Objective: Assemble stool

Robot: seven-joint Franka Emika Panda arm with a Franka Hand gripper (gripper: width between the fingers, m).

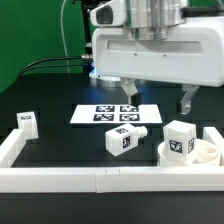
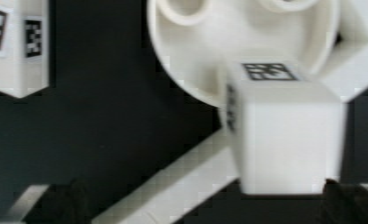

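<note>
In the wrist view the seat disc (image 2: 181,48) is cut off by the picture's edge and partly hidden behind 1 leg (image 2: 284,140), while a 2nd leg (image 2: 7,45) shows only as a sliver at the border. That view is soft, so its tags (image 2: 266,71) are probably unreadable.

The marker board (image 1: 118,113) lies flat near the middle of the black table (image 1: 50,108) (four tags face up). A white border rail (image 1: 90,180) lines the near edge, turning at the corner on the exterior view's left.
</note>
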